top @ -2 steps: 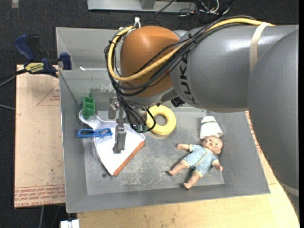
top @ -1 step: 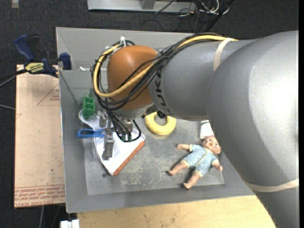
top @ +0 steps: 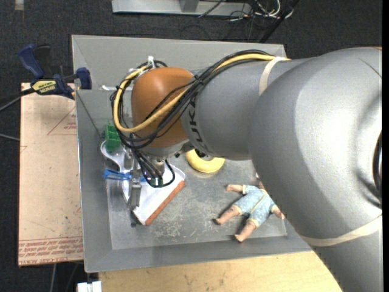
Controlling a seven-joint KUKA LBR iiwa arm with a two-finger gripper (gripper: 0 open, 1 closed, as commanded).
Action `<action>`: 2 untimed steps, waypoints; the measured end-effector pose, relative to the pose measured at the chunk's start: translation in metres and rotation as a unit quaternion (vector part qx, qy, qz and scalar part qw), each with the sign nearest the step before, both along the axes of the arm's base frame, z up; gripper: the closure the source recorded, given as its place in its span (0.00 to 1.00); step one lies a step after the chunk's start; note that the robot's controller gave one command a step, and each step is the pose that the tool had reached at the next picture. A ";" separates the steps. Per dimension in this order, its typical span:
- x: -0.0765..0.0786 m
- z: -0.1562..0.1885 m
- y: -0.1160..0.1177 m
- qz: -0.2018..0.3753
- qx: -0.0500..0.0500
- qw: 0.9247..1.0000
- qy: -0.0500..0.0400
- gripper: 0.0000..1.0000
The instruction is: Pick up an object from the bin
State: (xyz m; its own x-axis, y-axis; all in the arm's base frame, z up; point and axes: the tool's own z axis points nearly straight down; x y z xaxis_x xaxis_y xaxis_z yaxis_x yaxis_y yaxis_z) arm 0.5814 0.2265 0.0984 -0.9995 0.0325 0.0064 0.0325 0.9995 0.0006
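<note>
Gripper low over a white slab, left side of bin

Arm (top: pixel 292 114) is reaching in from the right and covering much of the upper and right part of the bin (top: pixel 91 163). Orange cover (top: pixel 161 105) on the wrist is sitting over the bin's left half. Yellow and black cables (top: pixel 124 96) are looping round the cover and hanging down beneath it.

Gripper (top: pixel 134 201) is pointing down below the cover, near the left wall, with its tip at the left end of a white slab (top: pixel 159 203). The slab is flat with an orange edge along its right side, and it is lying slantwise on the floor in the lower left. Cannot tell whether the tip is touching the slab. Cannot tell how far the gripper is standing open either, since the cables are crossing in front of it. Whether it has hold of anything is equally unclear.

Small blue thing (top: pixel 114 175) is lying just left of the gripper, its kind not clear. Green thing (top: pixel 112 136) is sitting further up, against the left wall, partly behind the cables. Yellow round thing (top: pixel 205 163) is showing from under the arm, to the right of the gripper near the bin's middle. Doll (top: pixel 250 208) in pale blue clothes is lying on the floor at lower right, well apart from the gripper, with bare limbs spread and one side running under the arm.
</note>
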 end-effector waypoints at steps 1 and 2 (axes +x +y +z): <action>0.012 0.014 0.010 -0.026 0.003 1.000 -0.006 0.00; -0.002 -0.026 -0.003 -0.058 0.002 0.998 0.002 0.00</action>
